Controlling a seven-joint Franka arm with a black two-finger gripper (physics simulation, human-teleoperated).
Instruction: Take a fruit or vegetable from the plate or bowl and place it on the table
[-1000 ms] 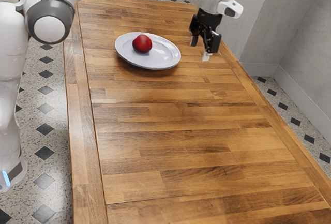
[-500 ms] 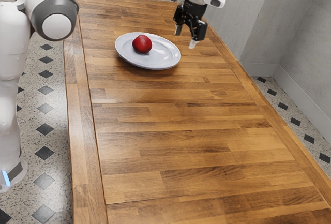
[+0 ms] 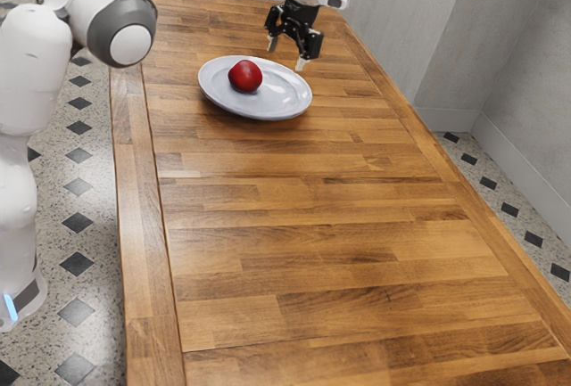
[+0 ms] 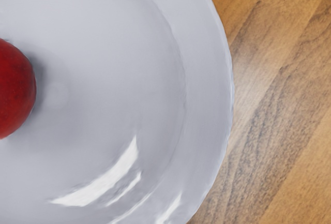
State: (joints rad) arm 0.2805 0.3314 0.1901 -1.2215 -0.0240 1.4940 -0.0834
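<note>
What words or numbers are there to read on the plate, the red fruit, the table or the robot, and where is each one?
No words, brands or numbers that I can read.
Plate: none to be seen.
Red fruit: none to be seen.
Table: just wood grain.
Robot arm: a tiny pale mark on the dark round part above the hand, too small to read.

Bright light, seemingly overhead, throws white glare on the plate (image 4: 204, 89)

Red fruit (image 4: 15, 88) on a pale plate (image 4: 207, 89), wooden table (image 4: 279, 110) beyond
</note>
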